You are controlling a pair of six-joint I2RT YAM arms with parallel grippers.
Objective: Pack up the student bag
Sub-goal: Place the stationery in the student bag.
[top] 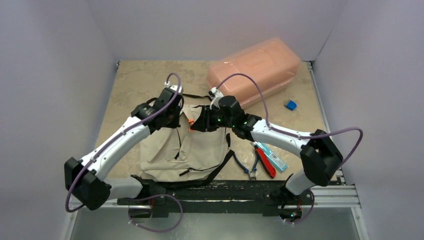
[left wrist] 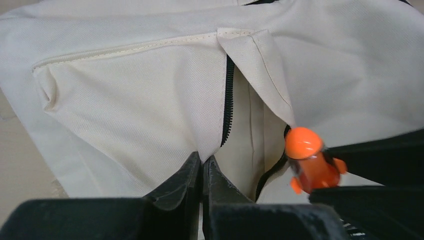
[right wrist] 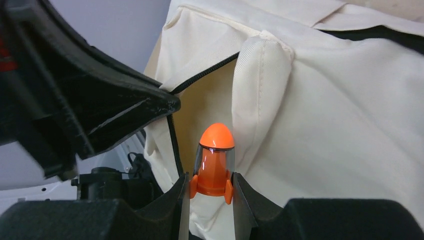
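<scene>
Item: bag [top: 185,147], cream fabric with black straps, lying on the counter [top: 135,80] at centre of the overhead frame, zip gaping; left fingers [left wrist: 185,185] clenched on fabric beside the zip; right fingers [right wrist: 245,200] grasping an orange rocket toy [right wrist: 214,160] at the opening; pink box [top: 255,67] upper right.

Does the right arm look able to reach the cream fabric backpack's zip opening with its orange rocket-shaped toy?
Probably yes: the left gripper pinches the backpack fabric, and the opening gapes straight ahead of the toy in the right gripper, nothing between.
</scene>
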